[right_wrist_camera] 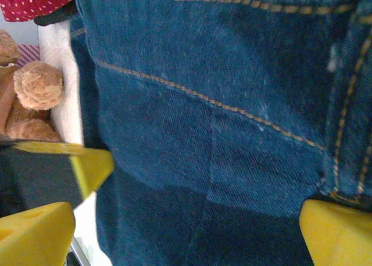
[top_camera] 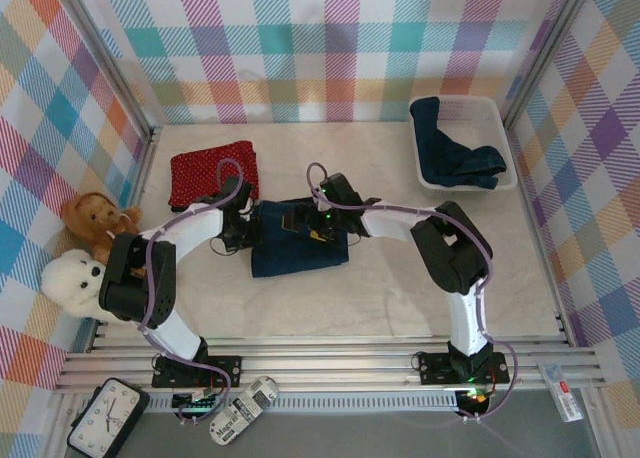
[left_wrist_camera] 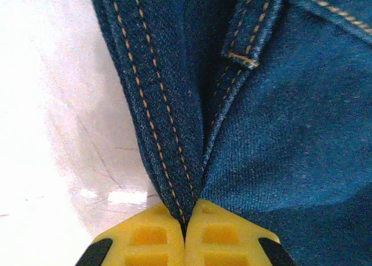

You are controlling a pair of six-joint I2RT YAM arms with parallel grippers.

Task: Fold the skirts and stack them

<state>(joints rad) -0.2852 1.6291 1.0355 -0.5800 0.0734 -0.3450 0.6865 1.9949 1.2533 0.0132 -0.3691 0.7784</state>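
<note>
A dark blue denim skirt (top_camera: 300, 246) lies folded in the middle of the table. My left gripper (top_camera: 243, 230) is at its left edge, and in the left wrist view the yellow fingers (left_wrist_camera: 157, 234) are shut on a stitched fold of the denim skirt (left_wrist_camera: 168, 121). My right gripper (top_camera: 318, 226) hovers over the skirt's upper middle. It stands open (right_wrist_camera: 192, 231) with flat denim (right_wrist_camera: 221, 103) below it and nothing pinched. A red dotted skirt (top_camera: 212, 174) lies folded at the back left. Another dark blue skirt (top_camera: 455, 150) is heaped in the basket.
The white basket (top_camera: 455, 103) stands at the back right. A brown teddy bear (top_camera: 95, 218) and a white one (top_camera: 70, 278) sit against the left wall. A clock (top_camera: 108, 418) and a small flat device (top_camera: 243, 408) lie in front of the arm bases.
</note>
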